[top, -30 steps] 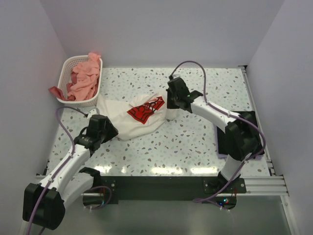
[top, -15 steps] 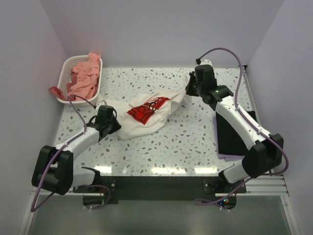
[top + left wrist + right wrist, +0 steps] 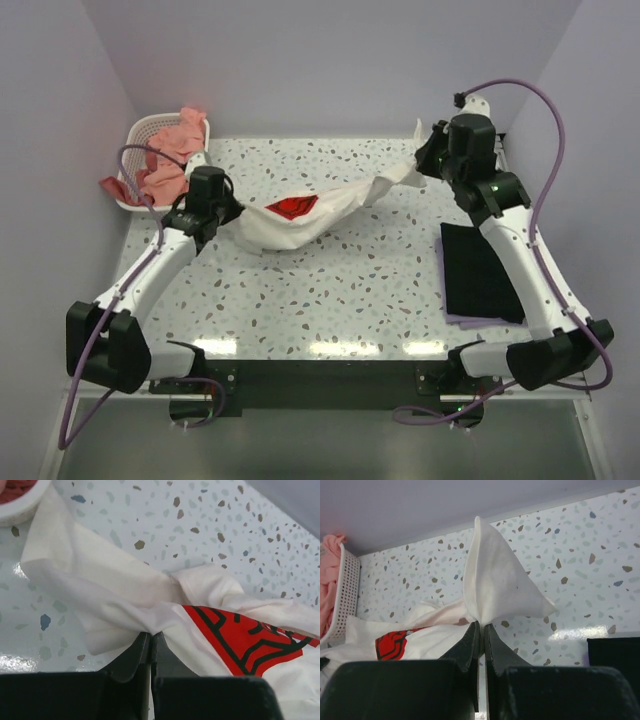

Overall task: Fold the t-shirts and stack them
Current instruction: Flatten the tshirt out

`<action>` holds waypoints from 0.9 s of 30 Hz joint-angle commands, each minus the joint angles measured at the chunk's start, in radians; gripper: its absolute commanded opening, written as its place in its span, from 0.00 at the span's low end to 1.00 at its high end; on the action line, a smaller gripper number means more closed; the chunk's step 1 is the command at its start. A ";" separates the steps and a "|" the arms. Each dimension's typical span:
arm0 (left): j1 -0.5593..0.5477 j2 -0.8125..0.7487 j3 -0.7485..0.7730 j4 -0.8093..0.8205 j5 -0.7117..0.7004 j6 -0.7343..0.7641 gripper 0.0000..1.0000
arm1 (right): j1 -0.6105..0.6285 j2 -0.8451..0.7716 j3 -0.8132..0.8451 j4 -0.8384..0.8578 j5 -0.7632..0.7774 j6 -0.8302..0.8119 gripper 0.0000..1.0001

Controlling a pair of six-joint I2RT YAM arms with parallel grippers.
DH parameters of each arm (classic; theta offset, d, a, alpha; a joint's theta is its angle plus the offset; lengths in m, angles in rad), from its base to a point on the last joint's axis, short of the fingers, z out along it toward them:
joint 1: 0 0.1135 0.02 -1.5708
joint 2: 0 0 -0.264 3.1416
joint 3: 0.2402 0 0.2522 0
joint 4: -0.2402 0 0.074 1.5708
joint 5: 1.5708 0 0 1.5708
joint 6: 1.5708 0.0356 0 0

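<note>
The cream-white t-shirt (image 3: 300, 215) with its red logo (image 3: 292, 206) is stretched between both arms across the back of the table. At its left end my left gripper (image 3: 228, 212) is shut on a pinch of the cloth (image 3: 150, 625). My right gripper (image 3: 425, 160) is shut on the shirt's right end, where a corner (image 3: 495, 590) stands up above the jaws. A folded black t-shirt (image 3: 480, 270) lies on a lilac one (image 3: 447, 300) at the right. Salmon-pink t-shirts (image 3: 170, 145) fill the basket.
The white perforated basket (image 3: 140, 130) stands at the back left corner, just behind the left gripper, and its rim (image 3: 20, 507) shows in the left wrist view. Walls close in the table on three sides.
The left gripper has shut on the shirt's left end and moved back toward the basket. The right gripper has pulled its end back and to the right, stretching the shirt out.
</note>
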 commanded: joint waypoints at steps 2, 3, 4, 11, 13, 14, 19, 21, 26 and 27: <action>0.021 -0.107 0.163 -0.078 -0.026 0.066 0.00 | -0.036 -0.081 0.129 -0.018 0.069 -0.033 0.00; 0.025 -0.109 0.189 -0.092 -0.024 0.074 0.00 | -0.038 -0.083 0.146 -0.023 0.073 -0.037 0.00; 0.026 -0.112 0.214 -0.104 -0.022 0.080 0.00 | -0.040 -0.086 0.162 -0.021 0.076 -0.037 0.00; 0.083 0.061 0.495 -0.038 0.120 0.121 0.00 | -0.056 0.014 0.277 0.112 0.029 -0.050 0.00; 0.095 0.130 0.580 0.009 0.168 0.138 0.00 | -0.075 0.092 0.329 0.147 0.015 -0.042 0.00; 0.100 0.206 0.690 0.009 0.213 0.140 0.00 | -0.082 0.116 0.399 0.151 0.006 -0.040 0.00; 0.147 0.414 1.089 -0.082 0.330 0.138 0.00 | -0.125 0.216 0.597 0.146 0.017 -0.053 0.00; 0.185 0.484 1.284 -0.129 0.382 0.128 0.00 | -0.153 0.212 0.670 0.140 0.029 -0.057 0.00; 0.255 0.424 1.255 -0.087 0.491 0.094 0.00 | -0.167 0.093 0.590 0.157 0.037 -0.067 0.00; 0.287 0.404 1.211 -0.071 0.501 0.086 0.00 | -0.167 0.069 0.546 0.161 0.029 -0.059 0.00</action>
